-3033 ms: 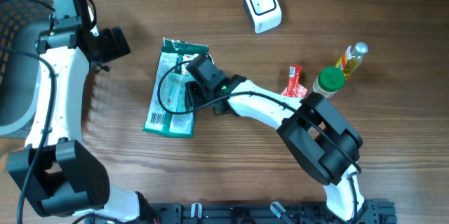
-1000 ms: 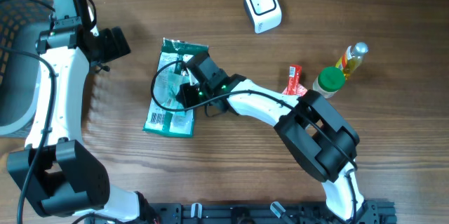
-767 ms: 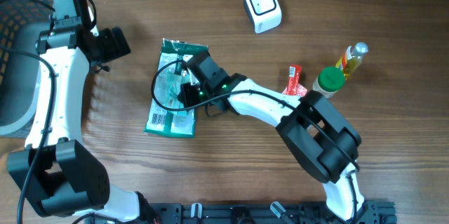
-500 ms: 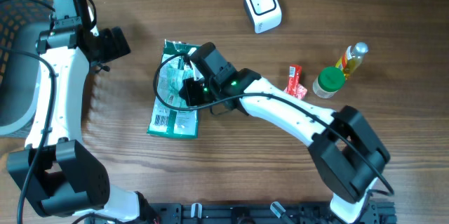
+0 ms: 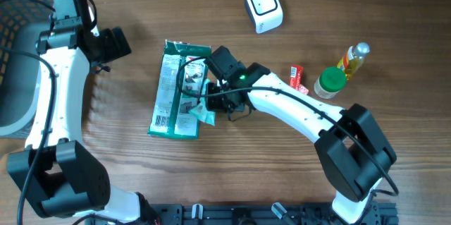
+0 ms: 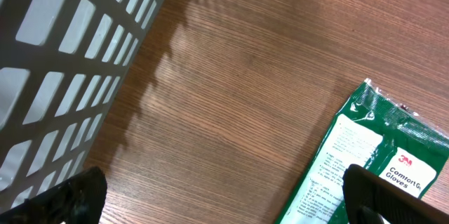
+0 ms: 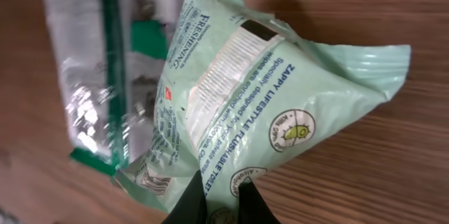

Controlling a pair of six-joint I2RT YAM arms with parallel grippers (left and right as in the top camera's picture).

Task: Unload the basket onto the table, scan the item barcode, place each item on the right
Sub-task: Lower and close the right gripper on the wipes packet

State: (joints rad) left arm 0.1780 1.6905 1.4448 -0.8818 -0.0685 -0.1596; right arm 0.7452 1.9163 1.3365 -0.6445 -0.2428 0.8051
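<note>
Right gripper (image 7: pixel 214 197) pinching edge of Zappy wipes pack (image 7: pixel 266 97). Pack now lifted off 3M gloves packet (image 5: pixel 171 87), shifted toward 3 o'clock. Scanner (image 5: pixel 263 6) at 1 o'clock, likely next stop. Left gripper (image 5: pixel 116 43) spread, idle.

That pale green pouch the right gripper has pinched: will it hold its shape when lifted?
Probably floppy: the pouch is creased soft film, pinched at one edge by the right gripper, so it may sag or swing. Its glossy surface could slip.

The lower end of the wipes pack (image 7: pixel 259 90) hides behind the right gripper (image 7: pixel 219 187), and the glove packet (image 7: pixel 105 62) is blurred.
</note>
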